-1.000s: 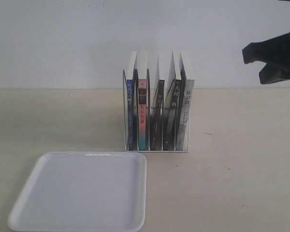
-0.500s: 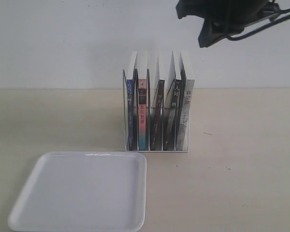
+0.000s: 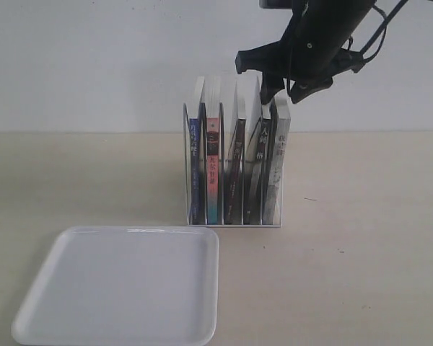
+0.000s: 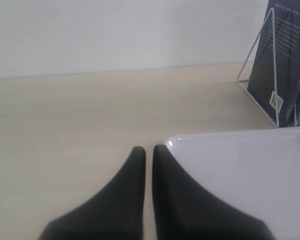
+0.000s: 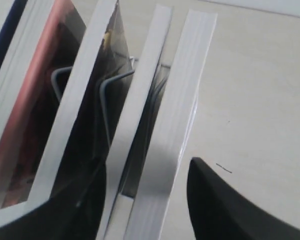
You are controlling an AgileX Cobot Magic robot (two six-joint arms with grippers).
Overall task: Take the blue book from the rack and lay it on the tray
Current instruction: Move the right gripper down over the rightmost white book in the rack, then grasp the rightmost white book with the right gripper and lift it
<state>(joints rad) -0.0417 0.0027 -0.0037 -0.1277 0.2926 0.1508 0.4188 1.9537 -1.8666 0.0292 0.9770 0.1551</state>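
The blue book (image 3: 195, 173) stands upright in the leftmost slot of the white wire rack (image 3: 186, 162); its dark cover (image 4: 285, 55) also shows in the left wrist view. The white tray (image 3: 123, 288) lies in front of the rack, to the left. My right gripper (image 3: 281, 97) hangs open just above the rack's right end. Its fingers (image 5: 215, 200) straddle the white top edges of the two rightmost books (image 5: 177, 125), far from the blue book. My left gripper (image 4: 145, 150) is shut and empty, low over the table beside the tray's corner (image 4: 177, 140).
Besides the blue one, the rack holds several books: a pink-and-teal spine (image 3: 212, 173), two dark ones, and a grey-white marbled one (image 3: 278, 166) at the right. A white wall rises behind the table.
My right gripper has swung in from the right edge of the exterior view, leftward and down, to just above the rack's rightmost books. Books and tray have not moved.
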